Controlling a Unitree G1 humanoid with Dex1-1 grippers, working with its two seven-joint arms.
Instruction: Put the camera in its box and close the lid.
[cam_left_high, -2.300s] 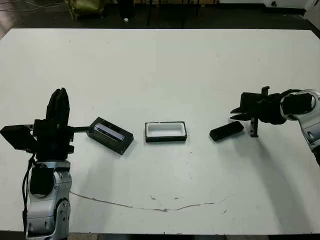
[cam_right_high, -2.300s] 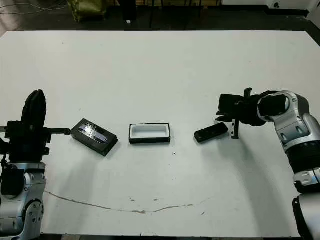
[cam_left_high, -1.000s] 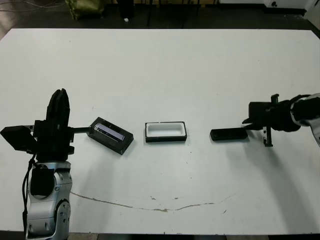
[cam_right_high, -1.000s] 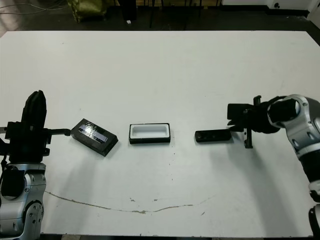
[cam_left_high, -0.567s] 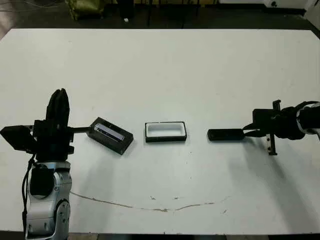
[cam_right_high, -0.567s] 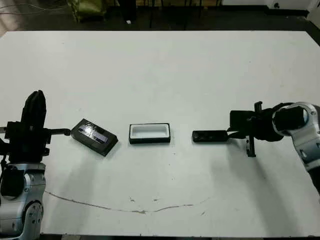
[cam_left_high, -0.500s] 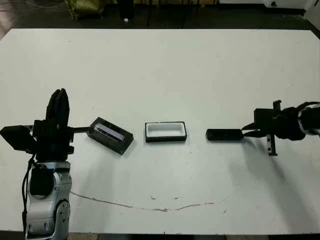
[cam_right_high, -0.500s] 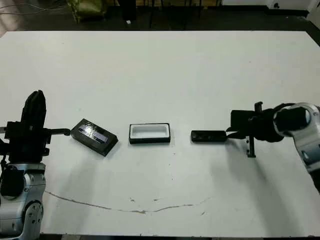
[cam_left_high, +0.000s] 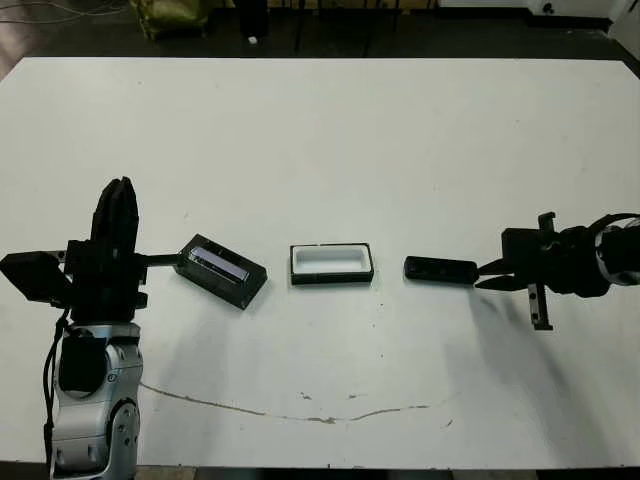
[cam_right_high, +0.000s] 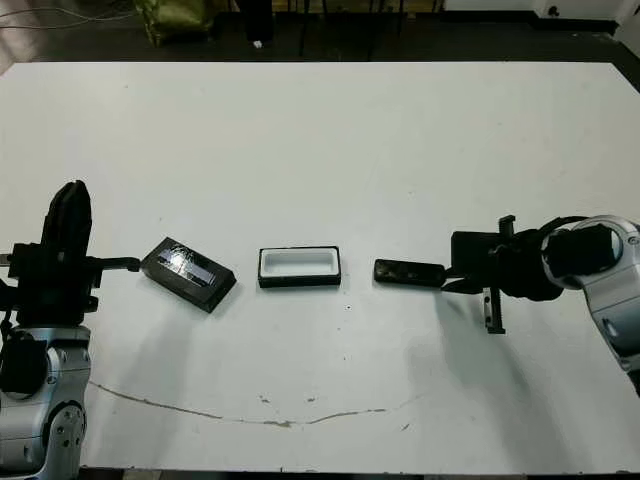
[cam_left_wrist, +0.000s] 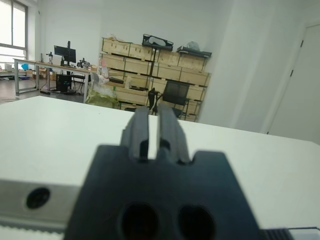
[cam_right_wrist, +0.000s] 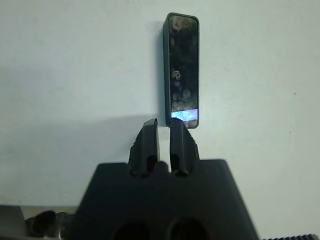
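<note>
Plainly, the camera (cam_left_high: 439, 271) lies lengthwise right of frame centre, between the box (cam_left_high: 332, 264) and the right end effector (cam_left_high: 487, 278), whose pressed-together fingers touch its near end.

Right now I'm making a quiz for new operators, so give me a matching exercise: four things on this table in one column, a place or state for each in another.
Things:
1. camera
2. box
3. lid
4. left gripper

Places or states:
A. lies open in the middle, white lining showing
B. held about level at the table's left, fingers close together
C. lies off the box, at an angle, stripe up
D. lies flat between the box and the right gripper

Pairs: 1-D, 2-A, 3-C, 4-B
</note>
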